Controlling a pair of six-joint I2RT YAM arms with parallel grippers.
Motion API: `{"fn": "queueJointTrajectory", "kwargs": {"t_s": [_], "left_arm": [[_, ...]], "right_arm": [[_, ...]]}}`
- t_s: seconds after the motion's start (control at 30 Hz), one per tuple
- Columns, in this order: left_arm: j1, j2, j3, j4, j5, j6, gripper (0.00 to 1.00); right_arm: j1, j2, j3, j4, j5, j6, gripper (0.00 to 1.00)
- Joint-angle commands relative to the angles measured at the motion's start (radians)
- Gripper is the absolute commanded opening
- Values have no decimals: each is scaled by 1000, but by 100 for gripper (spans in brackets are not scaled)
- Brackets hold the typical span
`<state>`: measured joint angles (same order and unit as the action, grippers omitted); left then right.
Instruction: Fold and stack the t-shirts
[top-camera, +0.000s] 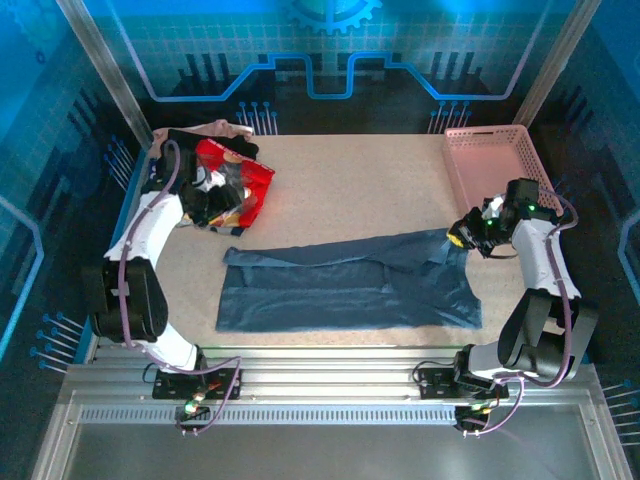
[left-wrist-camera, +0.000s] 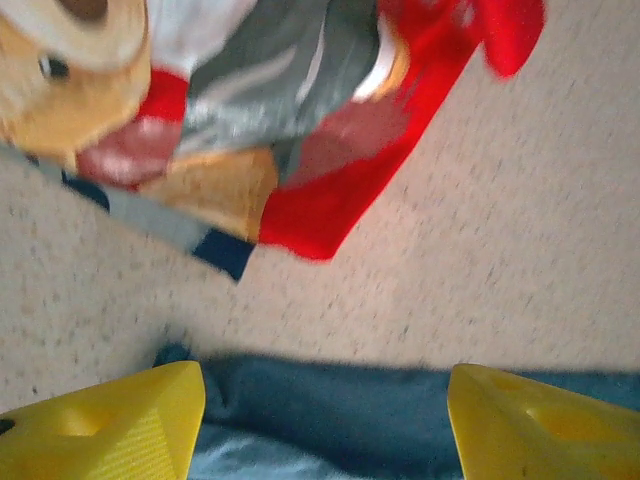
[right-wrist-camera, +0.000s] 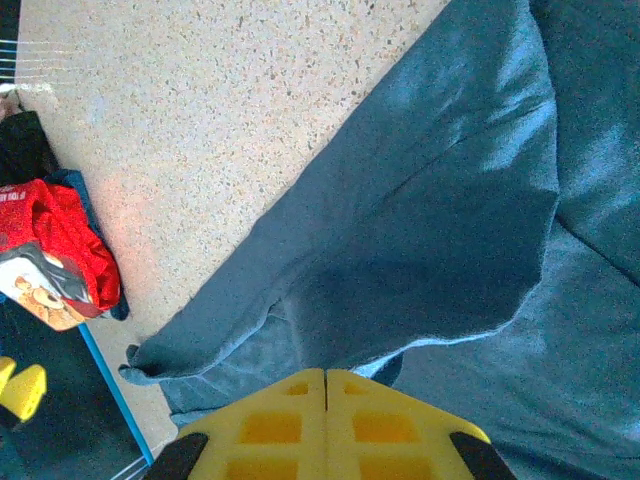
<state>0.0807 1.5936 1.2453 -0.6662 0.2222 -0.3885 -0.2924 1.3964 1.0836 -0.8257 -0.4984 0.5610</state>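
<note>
The blue t-shirt (top-camera: 350, 285) is lying mid-table w/ long axis running left-right, the right gripper (right-wrist-camera: 325, 378) pinching its far right corner, fingers closed, while the left gripper (left-wrist-camera: 325, 410), fingers apart, is hovering nr the far left edge by the red t-shirt (left-wrist-camera: 330, 215).

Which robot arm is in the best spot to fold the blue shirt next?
Right, probably. The right gripper is shut on the blue shirt, ready to pull it over. The left gripper is open, empty, by the red shirt.
</note>
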Motion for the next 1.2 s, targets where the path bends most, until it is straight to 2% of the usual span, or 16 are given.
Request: {"fn": "queueJointTrajectory", "kwargs": {"t_s": [0.0, 0.3, 0.67, 1.03, 1.1, 1.17], "left_arm": [[7, 18, -98, -86, 64, 63, 65], [4, 122, -143, -14, 58, 65, 62], [1, 181, -136, -59, -8, 71, 54], [1, 166, -109, -95, -27, 87, 6], [1, 138, -105, -108, -37, 91, 1], [1, 110, -94, -130, -49, 97, 0]], "right_arm": [[16, -23, -9, 7, -8, 5, 0], [18, -16, -2, 7, -8, 2, 0], [19, -10, -2, 0, 9, -7, 0], [19, -8, 1, -3, 22, -4, 0], [19, -10, 4, -6, 26, -3, 0], [20, -11, 9, -10, 27, -3, 0]]}}
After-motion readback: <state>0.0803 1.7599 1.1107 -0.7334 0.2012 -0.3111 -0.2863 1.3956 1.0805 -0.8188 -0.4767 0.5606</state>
